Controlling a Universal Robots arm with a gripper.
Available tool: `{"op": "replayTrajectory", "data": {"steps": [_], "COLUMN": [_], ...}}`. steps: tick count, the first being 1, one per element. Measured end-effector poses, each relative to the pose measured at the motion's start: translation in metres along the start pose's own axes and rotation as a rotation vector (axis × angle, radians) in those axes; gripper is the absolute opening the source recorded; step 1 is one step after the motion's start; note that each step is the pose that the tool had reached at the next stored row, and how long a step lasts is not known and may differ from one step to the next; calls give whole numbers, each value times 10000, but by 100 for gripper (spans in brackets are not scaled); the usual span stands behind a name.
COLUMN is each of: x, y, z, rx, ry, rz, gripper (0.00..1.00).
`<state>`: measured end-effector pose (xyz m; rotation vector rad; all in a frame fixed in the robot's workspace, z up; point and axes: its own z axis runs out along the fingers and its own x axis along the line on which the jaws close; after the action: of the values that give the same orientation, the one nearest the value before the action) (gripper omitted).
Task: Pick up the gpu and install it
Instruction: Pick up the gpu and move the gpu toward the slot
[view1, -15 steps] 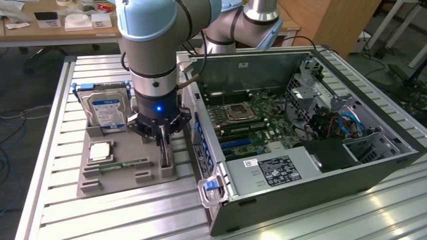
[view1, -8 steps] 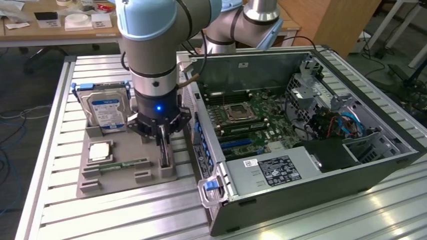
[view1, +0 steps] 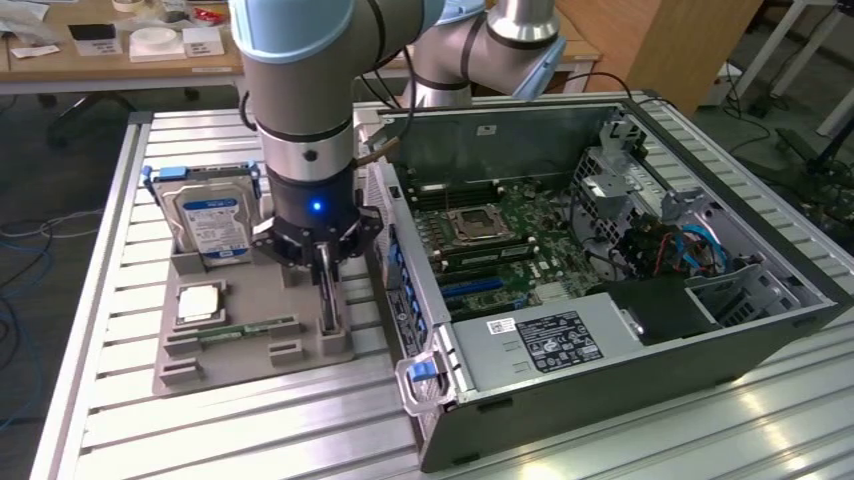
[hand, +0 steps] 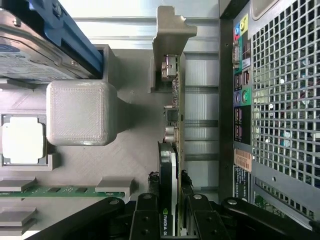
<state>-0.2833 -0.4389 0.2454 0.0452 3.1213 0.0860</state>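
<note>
Arm: I have one Universal Robots arm, reaching down over the tray.
Claw: one gripper (view1: 328, 285) (hand: 170, 222); in the wrist view its two fingers (hand: 146, 220) press against opposite faces of the gpu, so I read it as clamped on the card.
Card: one gpu (view1: 330, 315) (hand: 173, 150), standing on edge in the tray's slot on the side nearest the computer case. Its one silvery end bracket (hand: 170, 30) is at the end away from the claw.
Tray: one grey parts tray (view1: 254, 290) (hand: 135, 145), lying on the slatted metal table (view1: 200, 430) just beside the case.
Drive: one hard drive (view1: 214, 225) (hand: 30, 55) with a blue-white label, upright in a blue carrier at the tray's far end.
Processor: one CPU chip (view1: 200, 302) (hand: 22, 142), flat in its pocket.
Memory: one green memory stick (view1: 250, 327) (hand: 55, 190), lying in its holder near the processor.
Case: one computer case (view1: 601, 380) (hand: 280, 100), lying with its side open, one motherboard (view1: 507, 250) exposed inside.
</note>
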Motion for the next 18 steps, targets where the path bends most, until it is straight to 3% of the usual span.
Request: {"op": "replayTrajectory", "data": {"steps": [10,18], "x": [-4,-10], "y": [14,30], "z": [-250,-544], "rx": [-4,-4], "ry": [-1,0], "rz": [0,0], "gripper": [27,27]}}
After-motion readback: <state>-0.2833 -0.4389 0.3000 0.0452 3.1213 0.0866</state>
